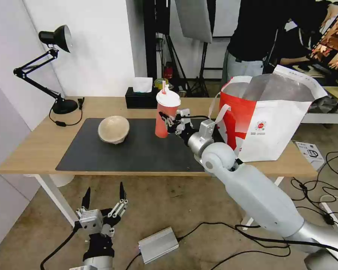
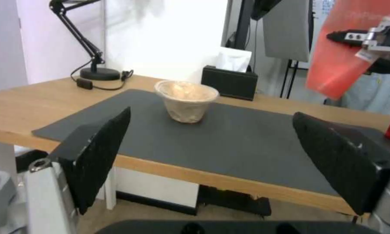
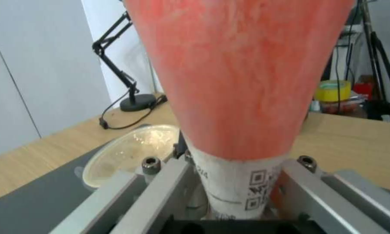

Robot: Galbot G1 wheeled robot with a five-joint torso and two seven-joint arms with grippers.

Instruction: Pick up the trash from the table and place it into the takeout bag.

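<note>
My right gripper (image 1: 169, 122) is shut on the lower part of a red drink cup (image 1: 166, 117) with a white lid and straw. It holds the cup upright just above the dark grey mat (image 1: 139, 152), left of the takeout bag (image 1: 274, 120). The right wrist view looks up the cup's red wall (image 3: 238, 74) from between the fingers. The bag stands open at the table's right end, foil lining showing. A beige paper bowl (image 1: 113, 129) sits on the mat's left half and also shows in the left wrist view (image 2: 186, 100). My left gripper (image 1: 103, 197) is open in front of the table's front edge (image 1: 33, 167), above table height, fingers level.
A black desk lamp (image 1: 58, 71) stands at the table's back left, a black tissue box (image 1: 141, 98) at the back middle. A silver box (image 1: 157, 245) and cables lie on the floor. A person stands behind the bag.
</note>
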